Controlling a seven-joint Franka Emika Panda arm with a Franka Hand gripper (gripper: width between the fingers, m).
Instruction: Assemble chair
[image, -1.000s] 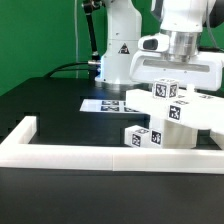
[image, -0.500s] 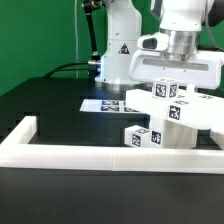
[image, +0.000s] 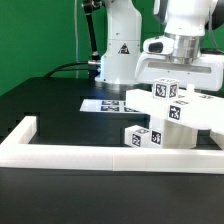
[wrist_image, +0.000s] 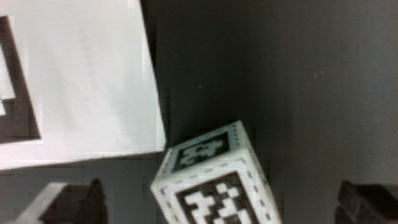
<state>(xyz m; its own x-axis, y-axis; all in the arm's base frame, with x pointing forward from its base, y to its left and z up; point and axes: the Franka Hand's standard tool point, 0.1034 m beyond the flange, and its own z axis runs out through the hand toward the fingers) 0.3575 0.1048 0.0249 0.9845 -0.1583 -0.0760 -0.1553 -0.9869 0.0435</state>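
The chair's white blocky pieces (image: 185, 125) are gathered at the exterior view's right, behind the front border. A tagged block (image: 166, 89) sits on top of them, and a smaller tagged block (image: 141, 136) lies in front. My gripper (image: 176, 72) hangs low behind the top block and is open. In the wrist view a tagged white bar (wrist_image: 214, 178) lies between my two dark fingers (wrist_image: 75, 202), with a gap on each side, so my gripper (wrist_image: 217, 206) holds nothing. A broad white chair piece (wrist_image: 71, 80) lies beside the bar.
A long white border frame (image: 90, 152) runs along the front and turns back at the exterior view's left (image: 25, 128). The marker board (image: 103, 103) lies flat on the black table in front of the arm's base (image: 118, 55).
My gripper has shifted slightly and its jaws have spread a little wider. The chair pieces have not moved.
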